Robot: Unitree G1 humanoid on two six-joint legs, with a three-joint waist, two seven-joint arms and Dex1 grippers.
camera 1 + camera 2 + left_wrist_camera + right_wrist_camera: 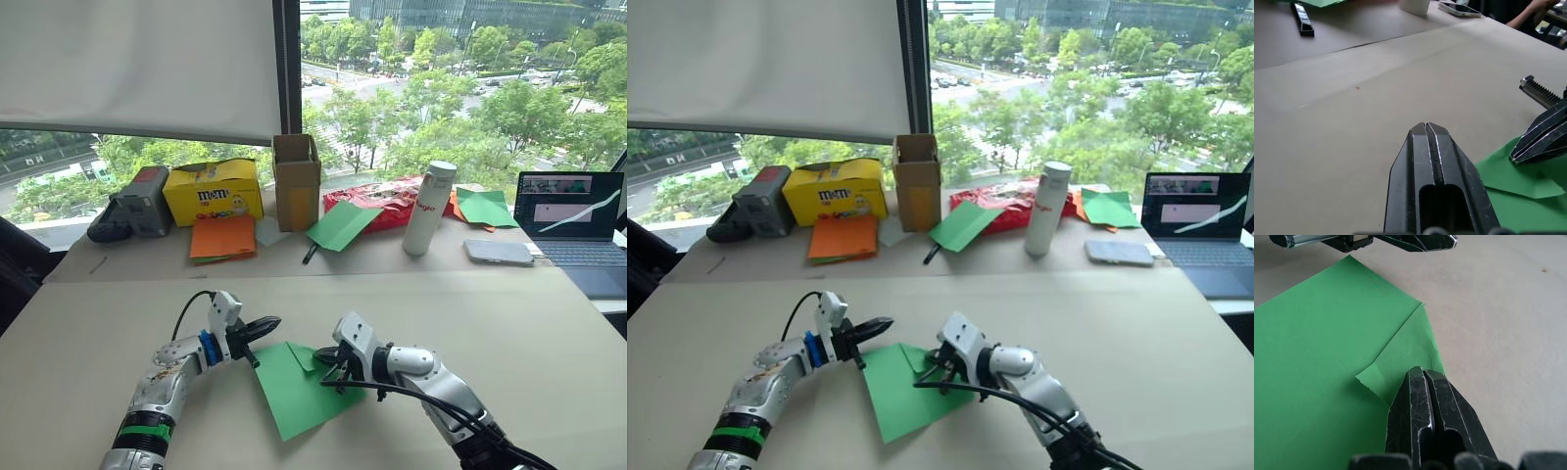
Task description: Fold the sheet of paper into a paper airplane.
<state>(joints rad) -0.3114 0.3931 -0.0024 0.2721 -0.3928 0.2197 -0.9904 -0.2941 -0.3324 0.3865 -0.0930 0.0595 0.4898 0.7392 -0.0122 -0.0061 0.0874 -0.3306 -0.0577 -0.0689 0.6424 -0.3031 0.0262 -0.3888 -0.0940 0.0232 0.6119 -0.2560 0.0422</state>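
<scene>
A pale beige table (549, 333) stands before a large window that looks out on trees and streets, with a white blind drawn over its left part.

The right gripper (1422, 372) is clenched, its two black fingers pressed flat together, tips resting on the folded-over corner of the sheet of paper (299, 387). The left gripper (1426, 126) is likewise closed with nothing between its fingers, hovering just off the paper's far left corner, tips pointing right toward the other gripper.

The green sheet lies flat on the near middle of the table between the two arms, turned at an angle, with one far corner folded down into a small triangular flap.

Along the far side of the table, from the left: a grey device (142, 201), a yellow candy box (213, 191) with its top flaps partly open, contents not visible, and an upright brown cardboard box (296, 181), open at the top, its inside not visible. Orange paper sheets (222, 238) lie in front of the yellow box. A second green sheet (343, 225) leans beside a red snack bag (377, 201). To the right stand a white bottle (429, 209), more green and orange paper (487, 209), a phone (498, 252) and an open laptop (573, 220).
</scene>
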